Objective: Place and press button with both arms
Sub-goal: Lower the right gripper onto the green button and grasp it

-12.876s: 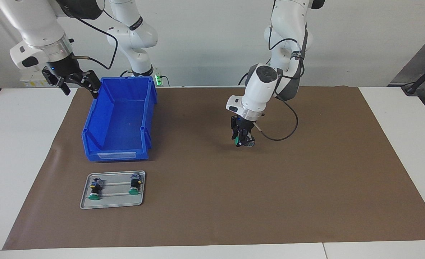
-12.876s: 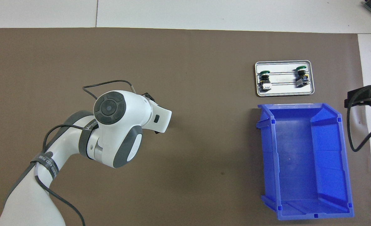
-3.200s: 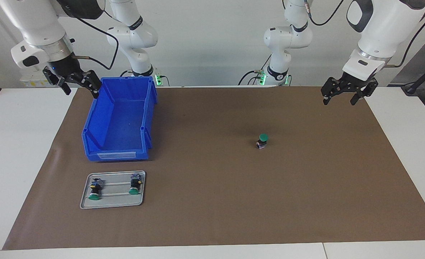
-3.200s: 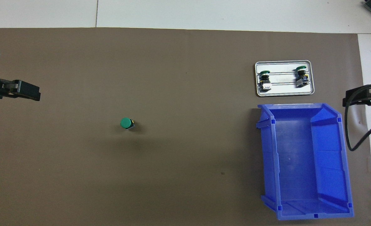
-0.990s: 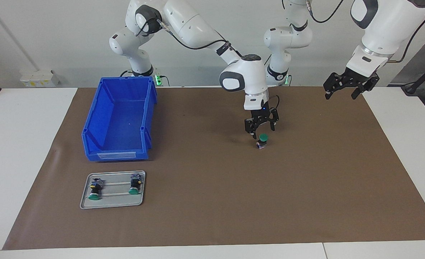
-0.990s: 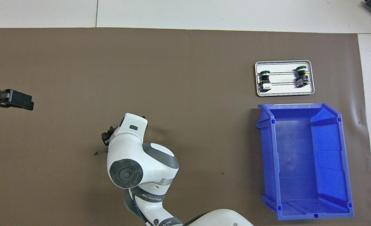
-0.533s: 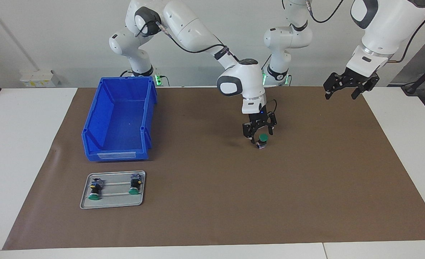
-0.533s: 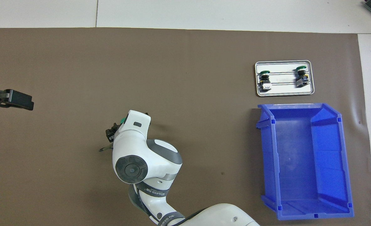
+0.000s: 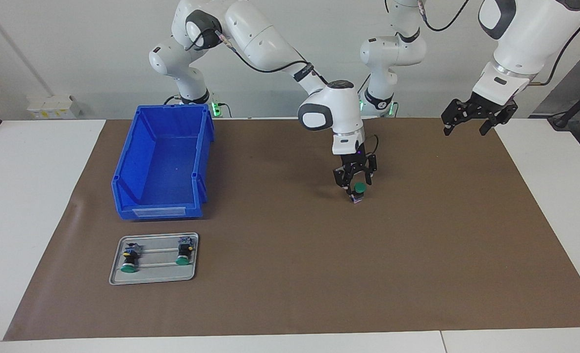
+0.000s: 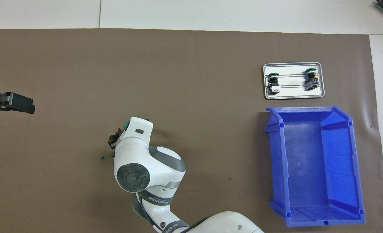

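Note:
A button (image 9: 359,188) with a green cap stands upright on the brown mat (image 9: 290,274), about mid-table toward the left arm's end. My right arm reaches across to it. My right gripper (image 9: 356,188) points down at a slant and is open, with the green cap between its fingers. I cannot tell whether they touch the cap. In the overhead view the right arm's wrist (image 10: 136,129) covers the button (image 10: 126,125) except a green sliver. My left gripper (image 9: 471,120) hangs open and waits over the mat's edge at the left arm's end; it also shows in the overhead view (image 10: 16,103).
An empty blue bin (image 9: 123,196) sits at the right arm's end of the mat. Farther from the robots than the bin lies a metal tray (image 9: 152,278) holding two more green-capped buttons (image 9: 128,264) (image 9: 184,257). The bin (image 10: 275,161) and tray (image 10: 292,94) also show from overhead.
My right gripper has come down from high up near the bin to around its cap, and its fingers have drawn closer together. The left arm has moved up and away from the button, and its gripper has opened.

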{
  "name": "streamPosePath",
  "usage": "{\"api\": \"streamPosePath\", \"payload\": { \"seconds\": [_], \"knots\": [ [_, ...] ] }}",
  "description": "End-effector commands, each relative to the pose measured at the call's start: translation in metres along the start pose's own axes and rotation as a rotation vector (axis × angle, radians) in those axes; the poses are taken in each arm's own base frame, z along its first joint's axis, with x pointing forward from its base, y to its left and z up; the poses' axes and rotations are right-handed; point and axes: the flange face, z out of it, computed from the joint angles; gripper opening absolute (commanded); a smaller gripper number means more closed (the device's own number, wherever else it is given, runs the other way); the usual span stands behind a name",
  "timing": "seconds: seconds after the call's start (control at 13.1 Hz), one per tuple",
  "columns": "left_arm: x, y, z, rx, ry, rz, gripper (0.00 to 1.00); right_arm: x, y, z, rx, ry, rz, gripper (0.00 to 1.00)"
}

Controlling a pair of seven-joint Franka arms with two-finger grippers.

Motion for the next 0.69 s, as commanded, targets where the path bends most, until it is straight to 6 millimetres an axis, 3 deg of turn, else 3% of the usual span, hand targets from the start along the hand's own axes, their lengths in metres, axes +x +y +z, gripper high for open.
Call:
{"api": "streamPosePath", "payload": {
  "seconds": [0.0,0.15,0.3,0.61],
  "knots": [
    [-0.008,-0.001,0.0,-0.01,0.011,0.001,1.0,0.0,0.002,0.001,-0.007,0.011,-0.014,0.69],
    [-0.008,-0.001,-0.001,-0.01,0.013,0.001,1.0,0.0,0.002,0.001,-0.007,0.013,-0.015,0.54],
    [-0.008,-0.001,-0.001,-0.01,0.013,0.001,1.0,0.0,0.0,0.0,-0.007,0.012,-0.018,0.04],
    [-0.008,-0.001,-0.001,-0.01,0.013,0.001,1.0,0.013,0.009,-0.004,-0.029,0.007,-0.003,0.0]
  ]
}}
